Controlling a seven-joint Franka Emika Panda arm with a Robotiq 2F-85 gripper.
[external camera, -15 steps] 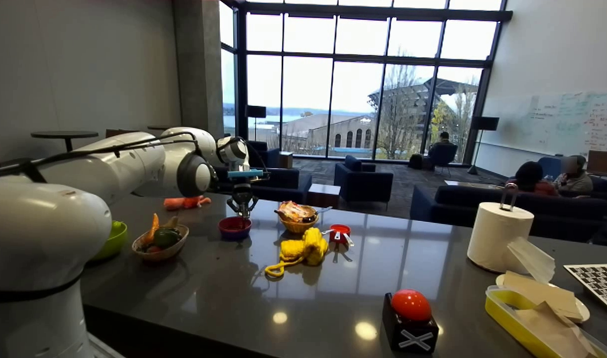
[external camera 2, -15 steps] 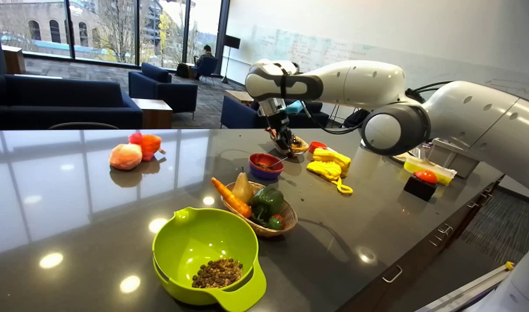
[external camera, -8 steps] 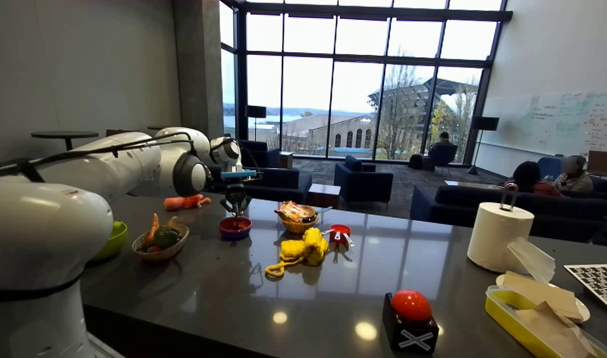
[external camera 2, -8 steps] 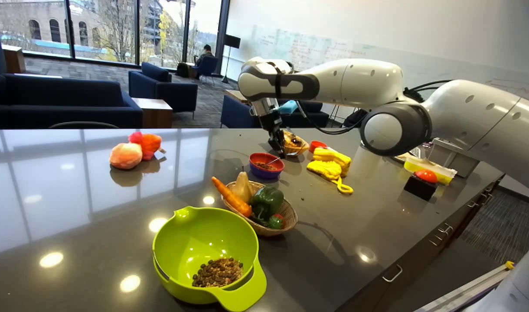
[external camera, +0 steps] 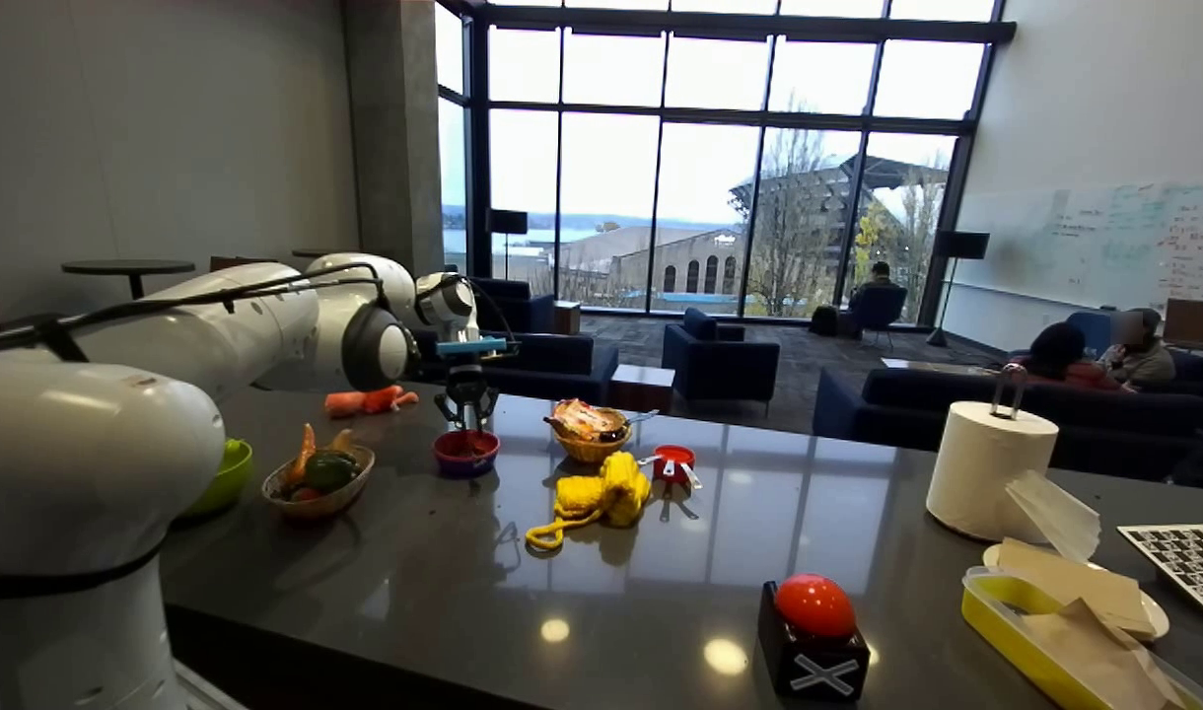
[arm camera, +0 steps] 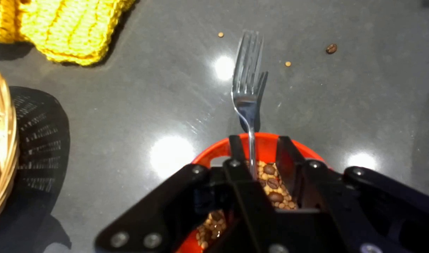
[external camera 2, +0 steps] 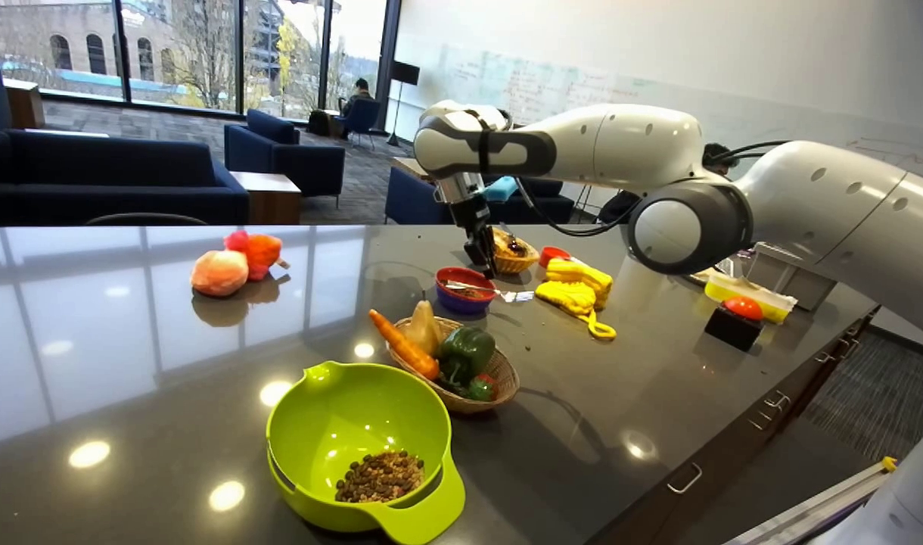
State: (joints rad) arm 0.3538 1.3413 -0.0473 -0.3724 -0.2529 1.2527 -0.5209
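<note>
In the wrist view, the end effector (arm camera: pixel 260 144) is released: its jaws stand apart, the handle of a fork (arm camera: pixel 248 109) lying in the gap between them; I cannot tell whether either touches it. The fork crosses the rim of a red bowl (arm camera: pixel 265 140), its tines jutting out above the bench (arm camera: pixel 147 80). Inside the red bowl are brown beans (arm camera: pixel 273 183) and tan seeds (arm camera: pixel 288 204); a yellow knitted piece (arm camera: pixel 74 31) and a wicker basket (arm camera: pixel 11 133) sit nearby. In an exterior view, the red bowl, purple outside, stands between the far edge of the bench and a basket of vegetables (external camera 2: pixel 507 378), whose contents include a carrot (external camera 2: pixel 405 344) and a green pepper (external camera 2: pixel 467 350). A lime-green bowl (external camera 2: pixel 355 393) stands just beside that basket, and a red-domed button (external camera 2: pixel 743 307) sits close to the edge with drawers (external camera 2: pixel 685 479). In an exterior view, the jaws hang right above the red bowl, toward the far edge; a paper towel roll (external camera: pixel 991 468) stands toward the same edge, well apart from them.
</note>
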